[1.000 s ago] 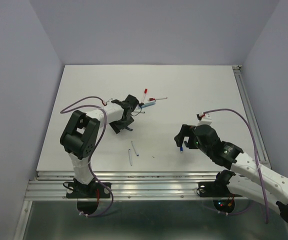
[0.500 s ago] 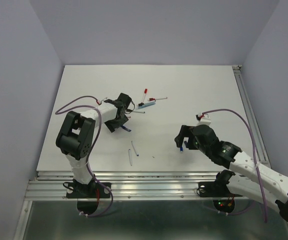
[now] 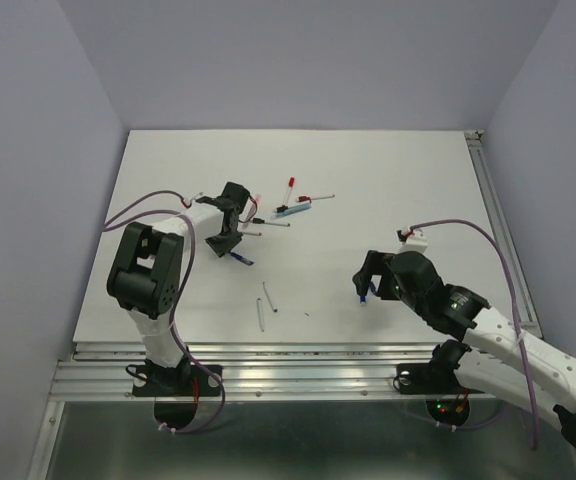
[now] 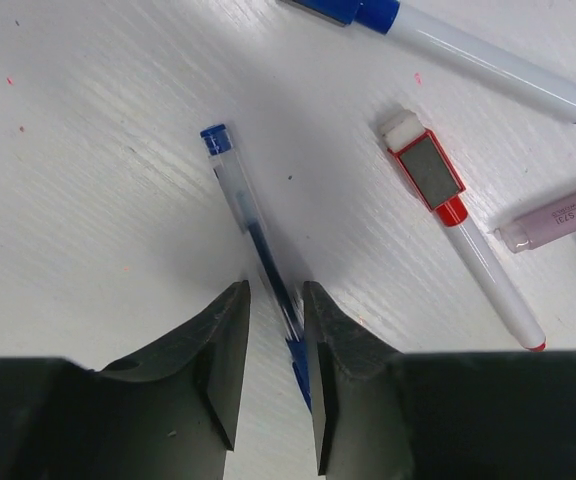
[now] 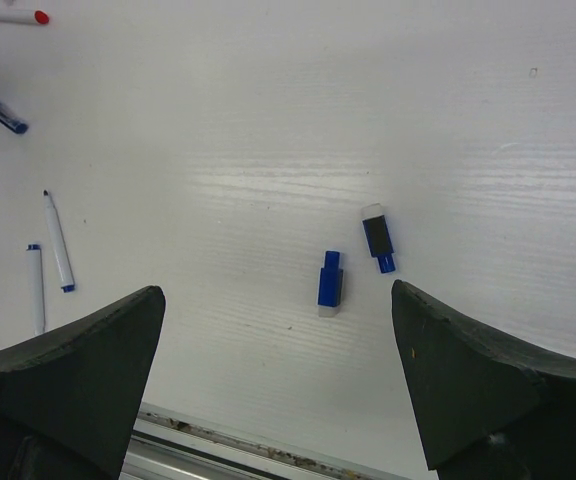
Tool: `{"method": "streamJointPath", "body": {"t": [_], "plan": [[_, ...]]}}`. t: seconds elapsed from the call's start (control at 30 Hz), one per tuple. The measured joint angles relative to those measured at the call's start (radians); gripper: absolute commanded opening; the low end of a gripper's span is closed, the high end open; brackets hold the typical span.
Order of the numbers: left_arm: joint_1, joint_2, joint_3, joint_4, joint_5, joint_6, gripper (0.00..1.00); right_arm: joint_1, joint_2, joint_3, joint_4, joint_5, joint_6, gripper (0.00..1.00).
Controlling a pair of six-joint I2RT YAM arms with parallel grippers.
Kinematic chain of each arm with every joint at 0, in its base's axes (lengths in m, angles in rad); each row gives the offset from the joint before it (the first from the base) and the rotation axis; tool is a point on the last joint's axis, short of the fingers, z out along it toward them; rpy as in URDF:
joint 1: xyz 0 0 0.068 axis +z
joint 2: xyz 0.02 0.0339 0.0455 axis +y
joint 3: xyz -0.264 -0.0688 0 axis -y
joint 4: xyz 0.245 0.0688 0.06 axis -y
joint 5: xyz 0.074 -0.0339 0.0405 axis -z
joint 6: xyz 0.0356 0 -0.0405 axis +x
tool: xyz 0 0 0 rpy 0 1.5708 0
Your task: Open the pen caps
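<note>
My left gripper (image 4: 273, 290) is low over the table with its jaws a narrow gap apart. They straddle the blue-capped end of a thin clear blue pen (image 4: 253, 215) that lies on the table; the pen is thinner than the gap and sits against the right finger. In the top view this gripper (image 3: 226, 240) has the pen (image 3: 240, 258) just below it. My right gripper (image 5: 278, 330) is wide open and empty above two loose blue pen caps (image 5: 330, 283) (image 5: 378, 238). Two blue caps show in the top view.
A red-capped white marker (image 4: 458, 235), a blue-capped white marker (image 4: 478, 55) and a pink barrel (image 4: 568, 212) lie beyond my left gripper. A red-capped marker (image 3: 291, 190) and a pen cluster (image 3: 298, 207) lie mid-table. Two thin white pens (image 3: 264, 305) lie near the front rail (image 3: 298, 352).
My left gripper has moved left, away from the pen cluster, and the thin blue pen has come along with it. My right gripper has barely shifted.
</note>
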Motion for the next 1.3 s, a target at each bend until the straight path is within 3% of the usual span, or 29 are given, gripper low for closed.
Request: {"method": "streamJointPath", "body": {"t": [0.13, 0.17, 0.27, 0.5, 0.7, 0.97, 1.3], "plan": [[0.01, 0.0, -0.001, 0.008, 0.0, 0.003, 0.16, 0.0, -0.019, 0.0, -0.009, 0.003, 0.003, 1.0], [0.011, -0.001, -0.002, 0.012, 0.002, 0.006, 0.07, 0.0, -0.022, 0.0, -0.011, 0.004, 0.003, 1.0], [0.022, -0.011, -0.013, 0.025, 0.016, 0.007, 0.0, 0.0, -0.029, 0.0, -0.022, 0.007, 0.007, 1.0], [0.034, -0.075, -0.086, 0.077, 0.056, 0.021, 0.0, 0.0, -0.034, 0.0, -0.024, -0.027, -0.002, 1.0], [0.02, -0.212, -0.163, 0.096, 0.148, 0.054, 0.0, 0.0, -0.053, -0.001, 0.008, -0.189, -0.064, 1.0], [-0.203, -0.566, -0.217, 0.25, 0.191, 0.058, 0.0, 0.006, 0.091, -0.001, 0.258, -0.541, -0.084, 1.0], [-0.457, -0.642, -0.309, 0.333, 0.107, -0.031, 0.0, 0.105, 0.359, 0.108, 0.423, -0.619, -0.06, 0.96]]}}
